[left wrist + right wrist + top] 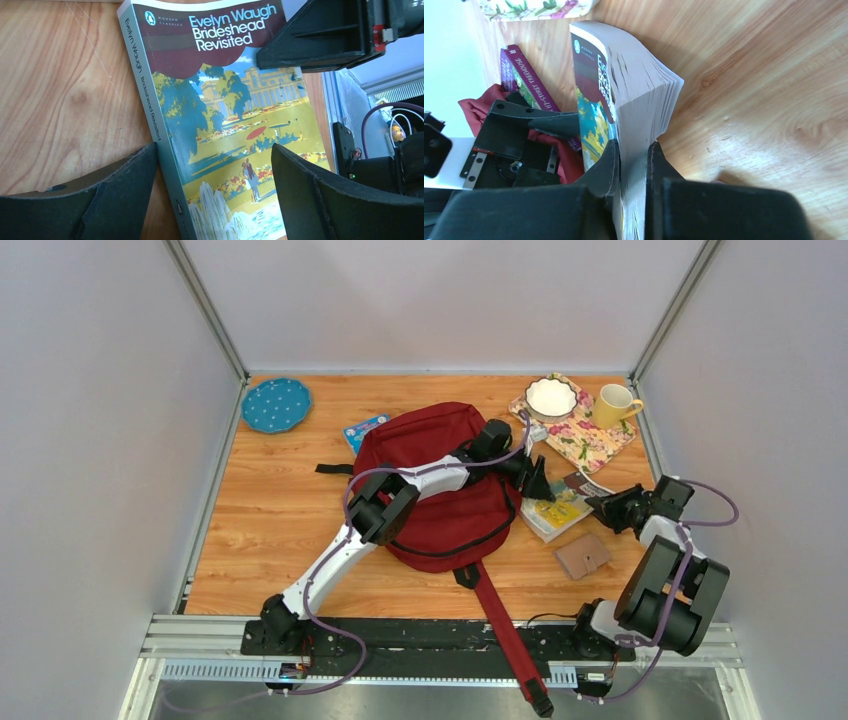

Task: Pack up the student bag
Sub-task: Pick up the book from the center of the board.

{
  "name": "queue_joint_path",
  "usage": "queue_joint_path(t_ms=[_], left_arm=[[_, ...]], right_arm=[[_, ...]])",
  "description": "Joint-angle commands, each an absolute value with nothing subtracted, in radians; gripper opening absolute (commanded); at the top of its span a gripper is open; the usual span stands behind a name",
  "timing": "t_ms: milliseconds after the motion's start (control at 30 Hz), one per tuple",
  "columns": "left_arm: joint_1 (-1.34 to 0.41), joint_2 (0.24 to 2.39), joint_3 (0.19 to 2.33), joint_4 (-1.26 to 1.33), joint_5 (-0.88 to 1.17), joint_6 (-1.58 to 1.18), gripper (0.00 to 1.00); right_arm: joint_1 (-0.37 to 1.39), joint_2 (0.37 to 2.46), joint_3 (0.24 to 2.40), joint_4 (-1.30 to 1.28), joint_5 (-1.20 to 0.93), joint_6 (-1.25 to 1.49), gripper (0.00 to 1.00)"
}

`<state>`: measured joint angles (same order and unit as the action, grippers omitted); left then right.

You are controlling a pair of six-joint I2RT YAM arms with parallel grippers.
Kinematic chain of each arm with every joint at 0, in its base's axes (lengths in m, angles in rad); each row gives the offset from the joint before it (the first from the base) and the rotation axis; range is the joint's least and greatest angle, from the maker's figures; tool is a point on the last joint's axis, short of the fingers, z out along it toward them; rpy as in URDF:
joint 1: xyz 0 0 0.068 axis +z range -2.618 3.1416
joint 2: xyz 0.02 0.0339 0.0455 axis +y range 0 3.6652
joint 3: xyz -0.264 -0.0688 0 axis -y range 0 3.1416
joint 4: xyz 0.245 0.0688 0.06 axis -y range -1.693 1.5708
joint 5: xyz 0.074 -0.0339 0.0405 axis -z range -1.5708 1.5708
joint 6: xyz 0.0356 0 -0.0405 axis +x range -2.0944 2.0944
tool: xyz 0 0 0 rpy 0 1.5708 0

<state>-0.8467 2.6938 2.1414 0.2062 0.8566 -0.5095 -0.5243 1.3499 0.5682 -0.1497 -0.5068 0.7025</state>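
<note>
Right gripper (633,156) clenched on paperback (639,85), page edge pinched between fingers, cover turned toward other arm (probably presenting it for handover). Left gripper (215,160) spread wide, one finger beyond spine, one over cover, grasping nothing. Student bag (440,530) lies behind left fingers, under that arm; opening not visible.

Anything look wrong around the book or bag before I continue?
Yes. The right gripper pinches the paperback by its page edge, and the pages splay unevenly. The long strap of the bag also trails off the near edge of the table, over the base rail.
</note>
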Motion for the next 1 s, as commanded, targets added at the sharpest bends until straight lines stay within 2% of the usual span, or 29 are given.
queue_joint_path(t_ms=[0,267,467,600,767,967], left_arm=[[-0.891,2.68,2.117,0.169,0.939,-0.506,0.89],[-0.853,2.418,1.956,0.172,0.833,-0.466,0.9],[-0.752,2.188,1.706,0.523,0.894,-0.736,0.91],[-0.746,2.08,1.663,0.528,0.916,-0.735,0.91],[-0.739,1.904,1.534,0.549,0.879,-0.684,0.91],[-0.733,1.705,1.315,0.391,0.779,-0.542,0.91]], right_arm=[[-0.492,1.287,0.584,-0.17,-0.624,0.701,0.0],[-0.495,1.02,0.682,-0.385,-0.532,0.666,0.0],[-0.505,0.795,0.755,-0.457,-0.56,0.701,0.0],[-0.505,0.723,0.785,-0.48,-0.656,0.721,0.0],[-0.476,0.681,0.775,-0.379,-0.831,0.765,0.0],[-0.364,0.686,0.833,-0.259,-1.018,0.77,0.0]])
